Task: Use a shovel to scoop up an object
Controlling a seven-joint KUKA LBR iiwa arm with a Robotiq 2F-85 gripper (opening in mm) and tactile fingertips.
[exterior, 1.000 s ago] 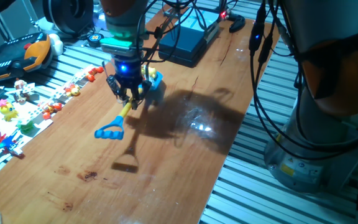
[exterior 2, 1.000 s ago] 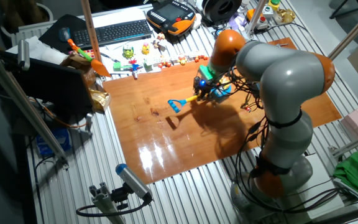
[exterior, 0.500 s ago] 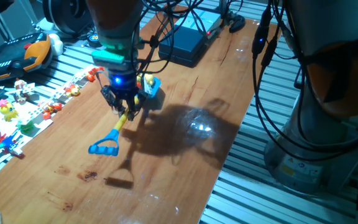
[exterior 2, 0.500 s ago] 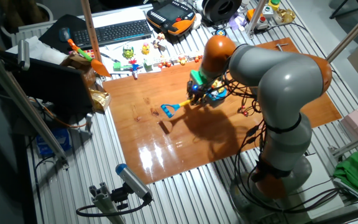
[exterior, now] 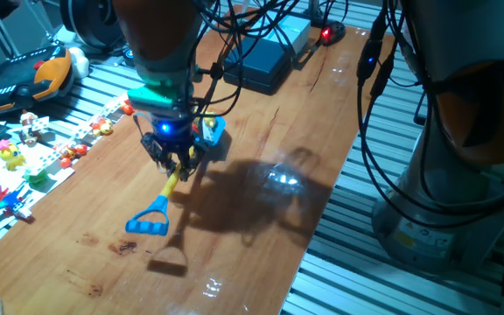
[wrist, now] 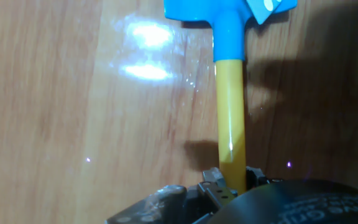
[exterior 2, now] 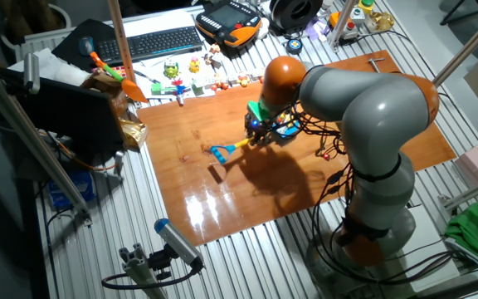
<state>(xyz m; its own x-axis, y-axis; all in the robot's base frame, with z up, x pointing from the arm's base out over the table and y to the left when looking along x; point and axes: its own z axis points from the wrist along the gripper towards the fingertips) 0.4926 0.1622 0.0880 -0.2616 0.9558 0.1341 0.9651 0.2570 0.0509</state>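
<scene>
My gripper (exterior: 176,164) is shut on the thin yellow shaft of the shovel (exterior: 166,187) and holds it above the wooden table (exterior: 261,210). The blue D-shaped loop (exterior: 150,220) points toward the table's near left and casts a shadow below. The light-blue blade (exterior: 213,131) sits behind the gripper, with a small yellow bit, likely the object (exterior: 205,123), on it, mostly hidden. In the other fixed view the gripper (exterior 2: 254,135) holds the shovel (exterior 2: 222,150) mid-table. The hand view shows the yellow shaft (wrist: 231,112) running from the gripper (wrist: 229,182) to a blue end.
Several small toy figures (exterior: 55,150) lie on a white strip along the table's left edge. A dark box (exterior: 263,59) and cables sit at the far end. A keyboard (exterior 2: 160,41) and a brown bag (exterior 2: 124,112) stand beside the table. The arm's base (exterior: 436,219) is at the right.
My gripper has carried the shovel toward the near left of the table. The blue loop and its shadow have moved the same way and lower.
</scene>
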